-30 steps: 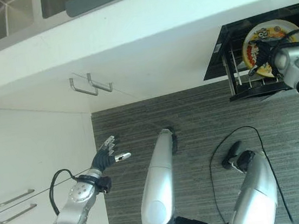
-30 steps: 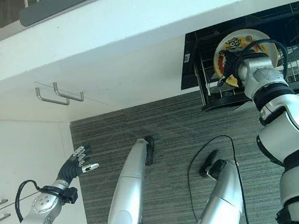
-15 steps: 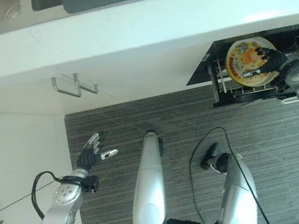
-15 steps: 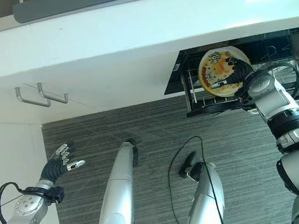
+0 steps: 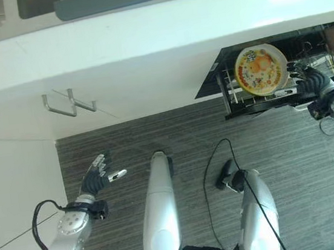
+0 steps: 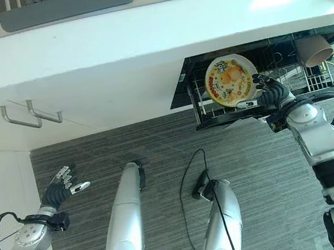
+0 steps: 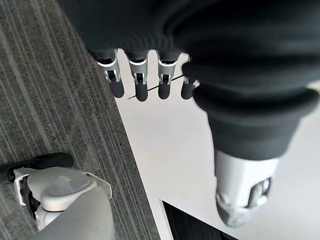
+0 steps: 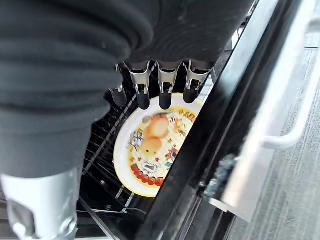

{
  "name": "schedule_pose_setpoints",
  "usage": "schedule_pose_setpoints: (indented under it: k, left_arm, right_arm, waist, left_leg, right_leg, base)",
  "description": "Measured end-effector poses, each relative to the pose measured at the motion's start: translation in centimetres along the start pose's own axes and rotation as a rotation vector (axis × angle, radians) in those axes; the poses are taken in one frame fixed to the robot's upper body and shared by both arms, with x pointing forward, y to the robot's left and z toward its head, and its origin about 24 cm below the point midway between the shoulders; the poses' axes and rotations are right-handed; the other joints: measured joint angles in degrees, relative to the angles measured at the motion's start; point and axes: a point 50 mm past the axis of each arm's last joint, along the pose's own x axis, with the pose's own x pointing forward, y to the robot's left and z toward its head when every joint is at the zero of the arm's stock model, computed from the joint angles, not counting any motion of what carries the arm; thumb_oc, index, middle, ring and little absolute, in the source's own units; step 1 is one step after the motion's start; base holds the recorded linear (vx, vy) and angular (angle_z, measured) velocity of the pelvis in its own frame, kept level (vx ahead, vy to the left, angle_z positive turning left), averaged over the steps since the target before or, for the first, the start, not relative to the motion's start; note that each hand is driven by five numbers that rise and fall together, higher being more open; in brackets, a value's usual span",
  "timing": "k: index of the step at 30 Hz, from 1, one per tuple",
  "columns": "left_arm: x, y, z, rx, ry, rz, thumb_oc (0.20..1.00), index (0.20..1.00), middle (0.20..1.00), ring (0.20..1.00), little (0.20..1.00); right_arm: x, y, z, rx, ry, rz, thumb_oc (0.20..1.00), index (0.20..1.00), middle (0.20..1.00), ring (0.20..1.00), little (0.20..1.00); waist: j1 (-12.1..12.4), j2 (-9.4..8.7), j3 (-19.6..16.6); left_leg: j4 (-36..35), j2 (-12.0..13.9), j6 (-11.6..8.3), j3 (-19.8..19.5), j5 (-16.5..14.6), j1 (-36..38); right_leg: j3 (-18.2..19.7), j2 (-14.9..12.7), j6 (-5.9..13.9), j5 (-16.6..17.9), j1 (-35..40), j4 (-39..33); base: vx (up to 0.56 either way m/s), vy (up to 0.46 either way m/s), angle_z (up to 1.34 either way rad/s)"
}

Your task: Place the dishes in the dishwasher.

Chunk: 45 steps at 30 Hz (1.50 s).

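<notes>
1. Right hand (image 6: 271,94) hangs at the front edge of the pulled-out dishwasher rack (image 6: 308,80), its fingers spread and relaxed, with nothing in its grasp.
2. Just beside that hand, the round yellow plate with a cartoon print and red rim band (image 6: 230,80) lies nearly flat in the wire rack; in the right wrist view the fingertips (image 8: 165,100) sit near the plate's edge, and whether they touch it I cannot tell.
3. Farther along the same rack lies a tan cup (image 6: 315,50) on its side.
4. Left hand (image 5: 97,176) hangs over the grey striped carpet floor (image 5: 156,132), near the white cabinet front (image 5: 15,180), fingers straight and empty.
5. Above the dishwasher runs the white table (image 5: 143,33), and two metal bar handles (image 5: 70,104) show on the cabinet below it.
</notes>
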Motion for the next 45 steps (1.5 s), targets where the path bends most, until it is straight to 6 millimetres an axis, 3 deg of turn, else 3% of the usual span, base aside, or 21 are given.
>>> schedule_pose_setpoints:
  k: [7, 13, 19, 21, 24, 29, 31, 33, 37, 41, 45]
  left_arm:
    - [0.0, -0.5, -1.1, -0.031, 0.029, 0.041, 1.0, 1.0, 1.0, 1.0, 1.0]
    - [0.0, -1.3, -3.0, -0.079, 0.084, 0.103, 1.0, 1.0, 1.0, 1.0, 1.0]
    - [0.7, -1.5, -3.8, -0.101, 0.099, 0.15, 1.0, 1.0, 1.0, 1.0, 1.0]
    - [0.7, -2.0, -4.9, -0.118, 0.138, 0.169, 1.0, 1.0, 1.0, 1.0, 1.0]
    - [0.4, -2.7, -6.1, -0.128, 0.182, 0.174, 1.0, 1.0, 1.0, 1.0, 1.0]
    - [-1.7, -4.5, -10.3, -0.151, 0.343, 0.171, 1.0, 1.0, 1.0, 1.0, 1.0]
    - [-2.4, -5.2, -11.2, -0.16, 0.374, 0.165, 1.0, 1.0, 1.0, 1.0, 1.0]
    - [-3.4, -5.8, -12.6, -0.149, 0.436, 0.163, 1.0, 1.0, 1.0, 1.0, 1.0]
    - [-4.0, -6.1, -13.3, -0.144, 0.465, 0.163, 1.0, 1.0, 1.0, 1.0, 1.0]
    - [-5.0, -6.5, -14.6, -0.128, 0.52, 0.16, 1.0, 1.0, 1.0, 1.0, 1.0]
    - [-5.5, -6.5, -14.8, -0.121, 0.524, 0.156, 1.0, 1.0, 1.0, 1.0, 1.0]
  right_arm:
    - [-1.5, 1.9, -1.4, 0.1, -0.021, -0.008, 1.0, 1.0, 1.0, 1.0, 1.0]
    - [-3.9, 4.4, -1.1, 0.261, -0.16, -0.007, 1.0, 1.0, 1.0, 1.0, 1.0]
    - [-3.9, 4.5, 0.8, 0.359, -0.296, -0.022, 1.0, 1.0, 1.0, 1.0, 1.0]
    - [-3.9, 4.8, 0.6, 0.409, -0.297, -0.02, 1.0, 1.0, 1.0, 1.0, 1.0]
    - [-3.9, 4.7, -0.5, 0.428, -0.253, -0.042, 1.0, 1.0, 1.0, 1.0, 1.0]
    - [-4.1, 4.0, -2.4, 0.46, -0.22, -0.141, 1.0, 1.0, 1.0, 1.0, 1.0]
    - [-4.3, 4.0, -3.4, 0.472, -0.189, -0.176, 0.2, 0.2, 0.2, 0.2, 0.2]
    - [-4.2, 5.0, -4.7, 0.571, -0.157, -0.212, 0.2, 0.2, 0.2, 0.2, 0.2]
    - [-4.7, 5.8, -6.0, 0.664, -0.156, -0.243, 0.2, 0.2, 0.2, 0.2, 0.2]
    - [-5.1, 8.0, -7.9, 0.819, -0.103, -0.253, 0.2, 0.2, 0.2, 0.2, 0.2]
    - [-5.2, 8.0, -8.9, 0.855, -0.083, -0.279, 0.2, 0.2, 0.2, 0.2, 0.2]
  waist:
    - [-1.75, -1.29, -0.08]
    - [-4.86, -2.72, -0.17]
    - [-6.49, -3.8, -0.66]
    - [-6.75, -3.63, -1.27]
    - [-7.25, -2.71, -5.84]
    - [-7.7, 1.12, -13.64]
    - [-7.86, 1.63, -14.29]
    - [-7.95, 1.61, -15.66]
    - [-8.03, 1.79, -17.7]
    - [-8.08, 2.76, -19.84]
    - [-8.11, 3.83, -20.21]
  left_leg:
    - [-6.2, 0.92, -0.38, 2.24, 0.78, 7.46]
    - [-18.94, 2.24, -2.33, 5.67, 5.16, 18.52]
    - [-30.46, 3.16, -4.97, 8.01, 10.09, 27.76]
    - [-32.71, 3.21, -5.28, 8.7, 10.7, 30.86]
    - [-34.49, 3.18, -5.5, 9.51, 10.84, 32.88]
    - [-38.94, 1.6, -5.5, 11.32, 11.22, 39.58]
    - [-39.13, 1.24, -5.33, 11.22, 11.56, 39.61]
    - [-40.86, 0.68, -5.21, 11.49, 12.25, 40.86]
    - [-42.55, 0.0, -4.75, 11.42, 13.11, 41.97]
    - [-43.91, -0.27, -5.03, 12.11, 13.53, 43.75]
    - [-44.1, -0.37, -4.88, 12.06, 13.99, 44.48]
  right_leg:
    - [-0.14, 2.0, 0.71, 2.74, 6.79, -7.81]
    - [-1.05, 6.28, 1.64, 9.23, 17.46, -23.39]
    - [-1.69, 10.05, 0.5, 12.78, 25.09, -33.82]
    - [-1.66, 10.6, 0.39, 13.05, 27.58, -35.41]
    - [-1.5, 10.9, 0.38, 13.04, 29.11, -36.8]
    - [-0.5, 10.0, 1.4, 13.31, 34.47, -39.72]
    - [-0.48, 9.79, 1.58, 13.4, 34.5, -39.72]
    - [-0.27, 9.54, 1.59, 13.4, 34.86, -39.79]
    - [-0.46, 9.02, 1.77, 13.5, 35.58, -40.11]
    - [-0.33, 8.79, 1.64, 13.33, 36.82, -40.7]
    - [-0.44, 8.73, 1.59, 13.4, 37.52, -40.84]
  base:
    - [0.01, 0.014, -0.13]
    - [0.0, -0.029, -0.18]
    - [0.05, -0.036, -0.13]
    - [0.07, -0.012, -0.13]
    - [0.08, 0.014, -0.05]
    - [0.07, 0.05, -0.06]
    - [0.09, 0.062, 0.02]
    - [0.08, 0.057, -0.03]
    - [0.06, 0.015, 0.04]
    - [0.05, 0.026, -0.02]
    - [0.05, 0.016, 0.01]
